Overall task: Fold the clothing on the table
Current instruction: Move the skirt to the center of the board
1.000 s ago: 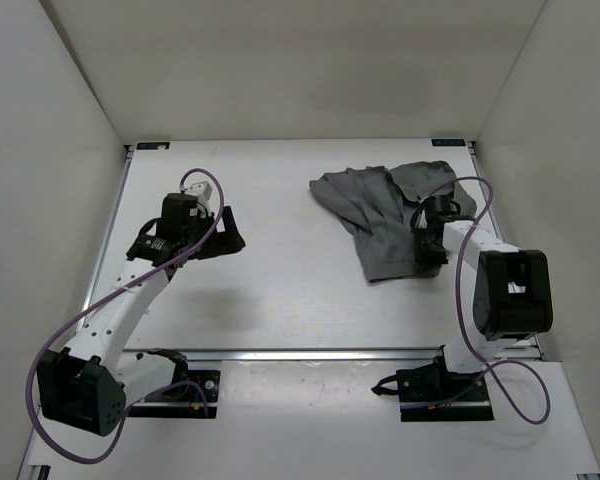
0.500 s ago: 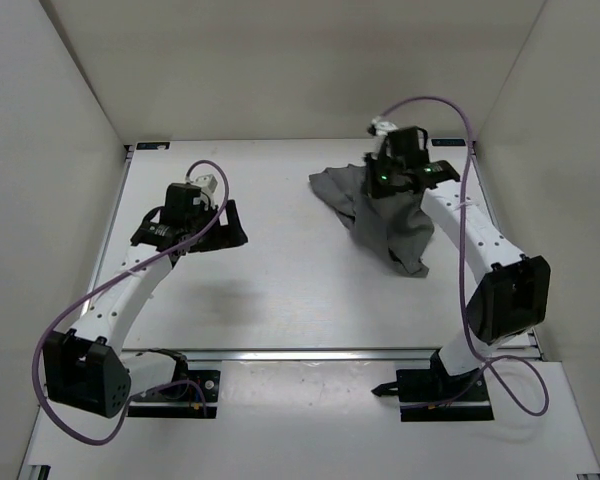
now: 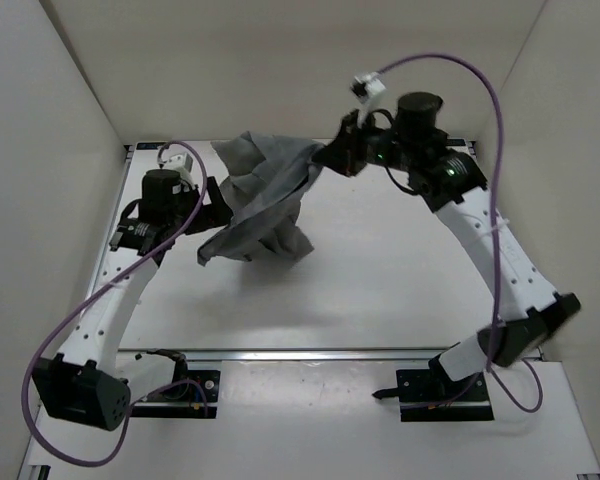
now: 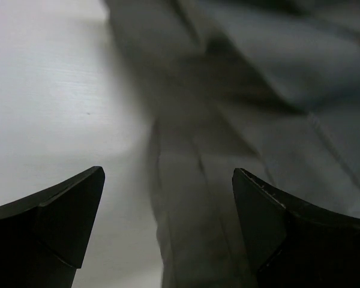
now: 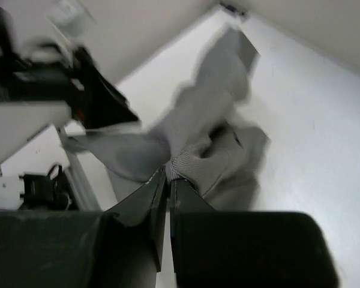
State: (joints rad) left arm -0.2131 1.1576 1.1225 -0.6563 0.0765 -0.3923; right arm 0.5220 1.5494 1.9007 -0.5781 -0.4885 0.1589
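From above, the soft grey pleated fabric garment (image 3: pixel 263 196) hangs in the air over the upper left part of the flat white desk (image 3: pixel 400 280). The right pincer (image 3: pixel 332 155) is clamped on one edge of it at upper centre. The cloth drapes down and leftward from there in a bunched fold, and its lowest folds seem to brush the desk. The left pincer (image 3: pixel 214 198) sits just beside the hanging cloth at its left side, jaws spread wide and gripping nothing.

The step in hand looks like taking a second hold so the garment can be spread. To do it well, the left pincer should close on one clean edge or corner rather than a wad of pleats. The two arms can then draw apart until the cloth hangs flat, before it is laid down.

In the left wrist view, the left pincer (image 4: pixel 168 174) gapes with the garment (image 4: pixel 258 90) filling the centre and right of the frame. The cloth lies between and beyond the fingertips, and bare desk (image 4: pixel 48 90) shows at the left. I cannot tell whether the cloth touches either finger.

In the right wrist view, the right pincer (image 5: pixel 167 175) is pinched shut on a ribbed edge of the garment (image 5: pixel 210 114). The cloth fans away toward the upper centre above the desk (image 5: pixel 312 120).
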